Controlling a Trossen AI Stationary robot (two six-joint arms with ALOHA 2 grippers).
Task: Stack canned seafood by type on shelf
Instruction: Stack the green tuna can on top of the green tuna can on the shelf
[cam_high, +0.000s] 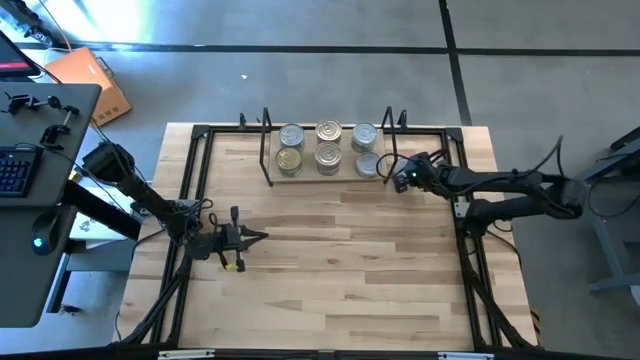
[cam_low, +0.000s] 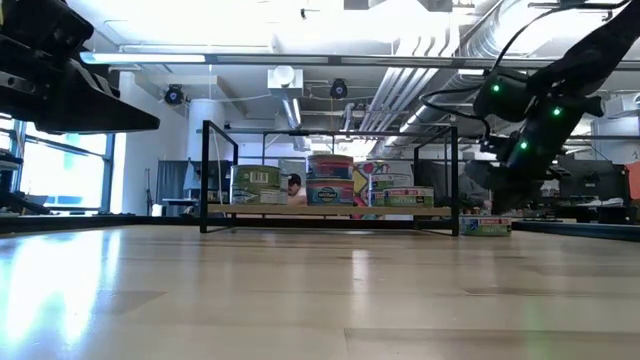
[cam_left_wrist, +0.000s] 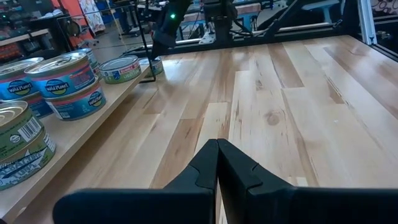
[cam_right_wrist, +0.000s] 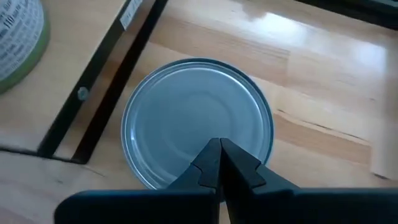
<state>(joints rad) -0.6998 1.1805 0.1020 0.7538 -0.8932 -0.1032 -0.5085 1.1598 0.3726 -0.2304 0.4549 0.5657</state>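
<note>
The task is near completion. The shelf (cam_high: 300, 178) stands at the far side of the table (cam_high: 340, 260) and carries six visible tin tops in two rows of three, as the high view shows. In the low view the middle column (cam_low: 331, 180) stands taller than its neighbours, so at least some tins are already stacked; the exact count per stack cannot be read. In the left wrist view the labels run in groups along the shelf: green-labelled tins (cam_left_wrist: 18, 146) nearest, then blue-labelled tins (cam_left_wrist: 65, 84), then a low green tin (cam_left_wrist: 120, 68). This suggests that sorting by type is largely done. One tin (cam_right_wrist: 198, 130) with a plain silver top is still off the shelf: it rests on the table, just outside the black frame upright at the right end of the shelf. The right tool (cam_right_wrist: 219, 163) is directly above this tin with its fingers together and holds nothing; contact with the lid cannot be confirmed. The left tool (cam_high: 255, 237) waits over the bare table, well apart from the shelf, fingers together and empty. Remaining work, as judged: grasp this last tin and place it on the matching stack.
</note>
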